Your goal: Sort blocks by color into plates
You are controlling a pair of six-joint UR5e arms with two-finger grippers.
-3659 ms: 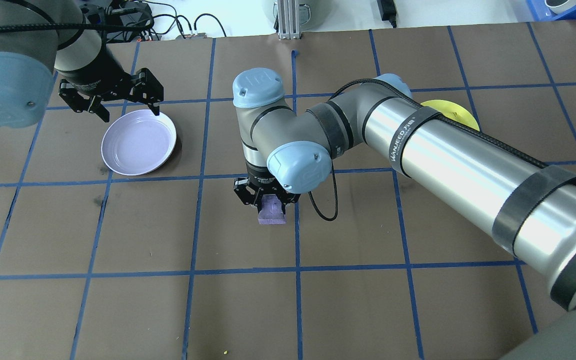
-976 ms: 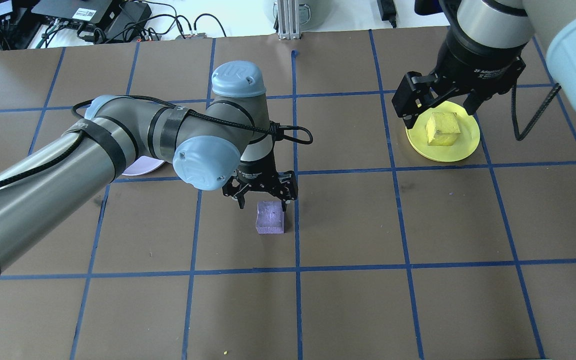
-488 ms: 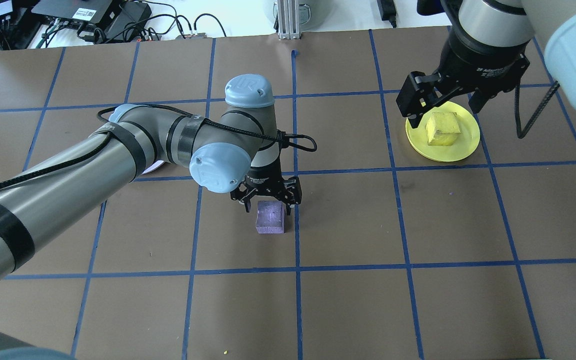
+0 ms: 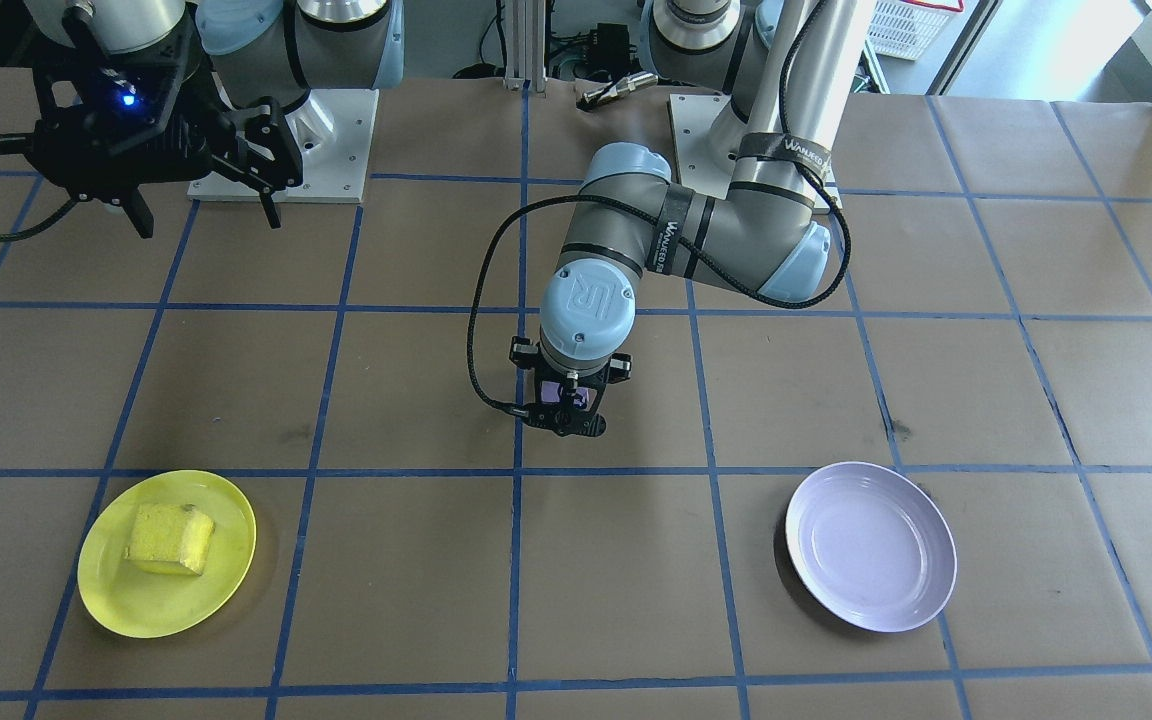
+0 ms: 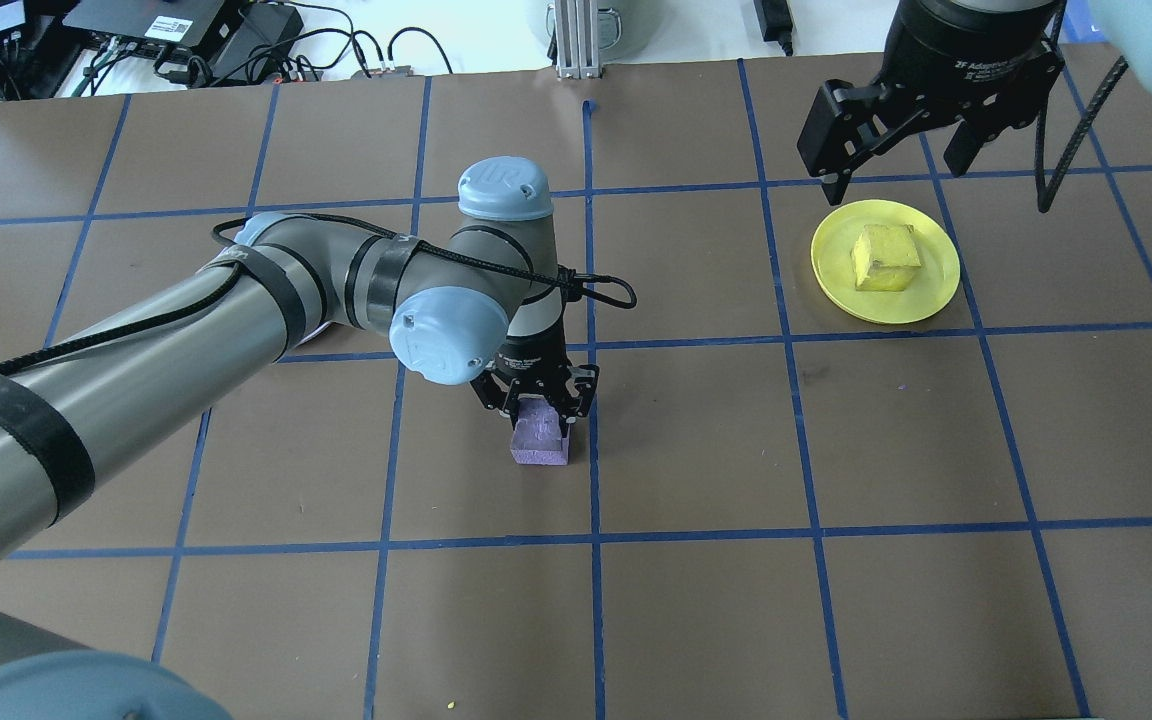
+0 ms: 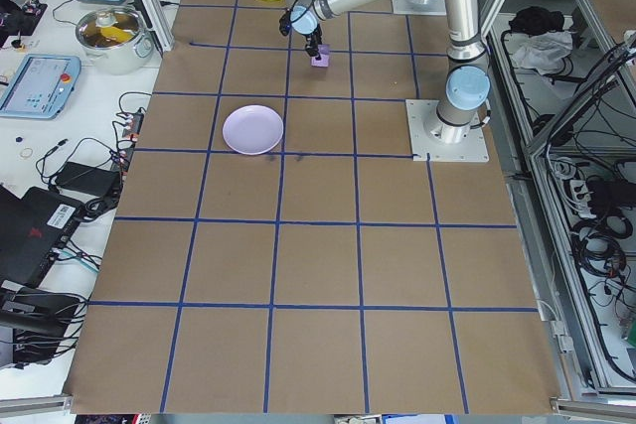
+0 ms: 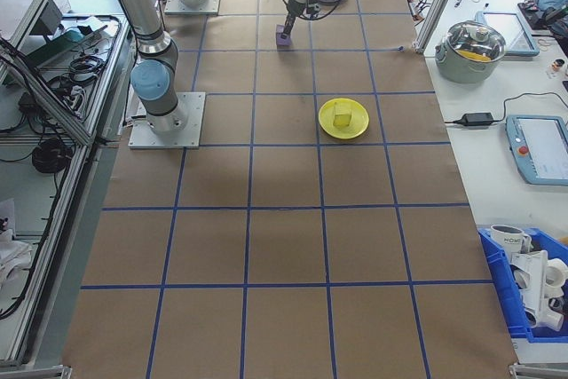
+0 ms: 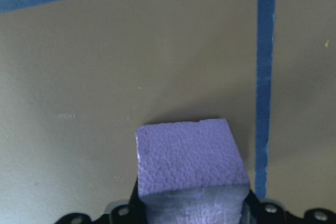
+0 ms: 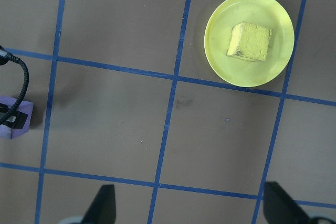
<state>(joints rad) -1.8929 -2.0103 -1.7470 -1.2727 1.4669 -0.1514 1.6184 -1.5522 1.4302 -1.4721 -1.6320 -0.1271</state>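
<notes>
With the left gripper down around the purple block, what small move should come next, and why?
Probably lift the purple block with the left gripper. Its fingers already grip the block, which sits on the table. The yellow block lies in the yellow plate, and the lavender plate is empty.

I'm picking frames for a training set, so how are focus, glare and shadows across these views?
Left wrist view: purple block sharp on top, its near face dim between the fingers. Front-facing view: soft sheen on the lavender plate, no blown highlights. Overhead view: left arm casts a faint shadow; yellow plate is evenly lit.
</notes>
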